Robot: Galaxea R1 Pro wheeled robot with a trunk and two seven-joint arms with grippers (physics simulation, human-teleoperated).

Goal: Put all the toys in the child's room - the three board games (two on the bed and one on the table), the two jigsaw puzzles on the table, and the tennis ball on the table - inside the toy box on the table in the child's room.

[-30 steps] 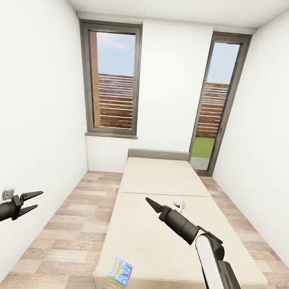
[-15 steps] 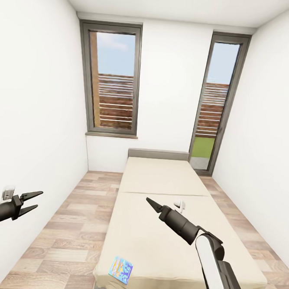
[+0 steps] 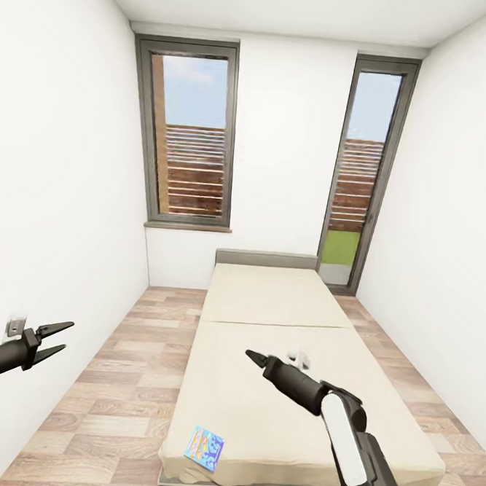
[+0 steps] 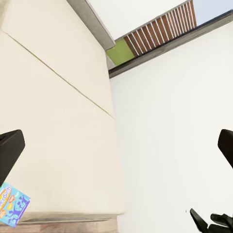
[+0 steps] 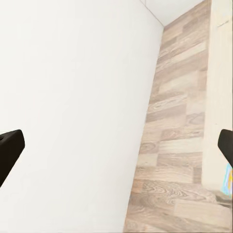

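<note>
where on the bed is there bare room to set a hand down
Most of the bed is bare: the whole headboard half, and the middle beyond the blue board game at the near left corner. The right tool hangs over that middle.

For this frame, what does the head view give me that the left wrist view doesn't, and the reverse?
Head view adds: the tall left window, the left gripper seen from outside with its fingers apart, and the white camera mount on the right arm's wrist. Left wrist view adds little: mainly a sideways look across the mattress to the far wall. Shared: the bed, its headboard, and the blue-teal board game at the foot corner.
</note>
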